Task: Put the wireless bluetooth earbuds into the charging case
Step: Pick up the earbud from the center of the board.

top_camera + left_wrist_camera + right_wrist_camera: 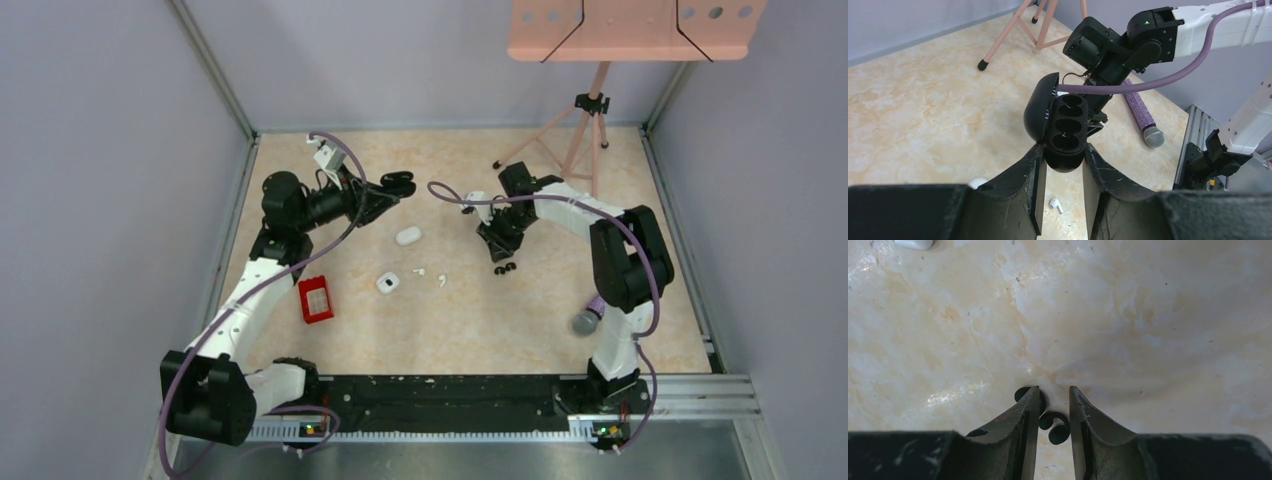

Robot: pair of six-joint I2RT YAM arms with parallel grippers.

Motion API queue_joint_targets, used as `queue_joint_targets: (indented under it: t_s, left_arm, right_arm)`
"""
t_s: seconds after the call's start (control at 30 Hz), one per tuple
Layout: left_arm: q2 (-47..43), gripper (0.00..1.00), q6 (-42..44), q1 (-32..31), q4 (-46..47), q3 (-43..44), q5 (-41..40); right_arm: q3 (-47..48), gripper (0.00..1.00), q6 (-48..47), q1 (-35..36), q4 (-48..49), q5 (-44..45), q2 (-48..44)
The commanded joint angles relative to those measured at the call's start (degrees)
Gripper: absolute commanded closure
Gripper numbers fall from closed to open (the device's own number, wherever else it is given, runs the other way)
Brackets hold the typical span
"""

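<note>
The left gripper (pixel 1063 150) is closed tight on the base of the black case (pixel 1064 127) and holds it off the table (pixel 560 300) just left of the middle. The case lid is swung open, so its 2 wells face the left wrist camera.

The right gripper (pixel 1054 390) points down at the table on the right half, with its jaws partly open. The black earbuds (pixel 505 268) lie on the table directly under it, well apart from the black case. In the right wrist view, 1 of them sits in the gap between the fingers, close to both. I cannot tell whether either pad touches it. The other lies just beside it, half hidden behind 1 finger.

Between the arms lies a closed white case (pixel 408 236). Nearer the bases is an open white case (pixel 388 283). 2 white earbuds (pixel 441 281) lie loose on the table just to its right — apart from each other and outside any case.

A red box (pixel 316 299) rests beside the left arm's forearm. A mic (pixel 588 318) lies by the right arm, and a tripod (pixel 590 120) stands at the far right corner.
</note>
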Motion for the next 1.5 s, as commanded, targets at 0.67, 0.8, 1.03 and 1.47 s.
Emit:
queue_joint_targets:
  t_s: [0.67,0.8,1.03,1.47]
  left_arm:
    - [-0.67,1.0,0.02,0.51,2.12,-0.09,-0.94]
    - [-0.96,1.0,0.1,0.51,2.14,-0.26,-1.11]
    - [-1.07,1.0,-0.07,0.51,2.27,-0.71,-1.38]
    - [-0.12,1.0,-0.81,0.51,3.42,-0.72,-1.25]
  right_arm:
    - [-1.93,0.7,-4.23,-1.0,-1.78,-0.22,-1.46]
    - [-2.56,0.7,-4.27,-1.01,-1.8,-0.68,-1.83]
    - [-3.77,0.72,-4.41,-1.01,-1.77,-0.73,-2.65]
    - [-5.11,0.86,-4.79,-1.01,-3.12,-2.98,-5.14]
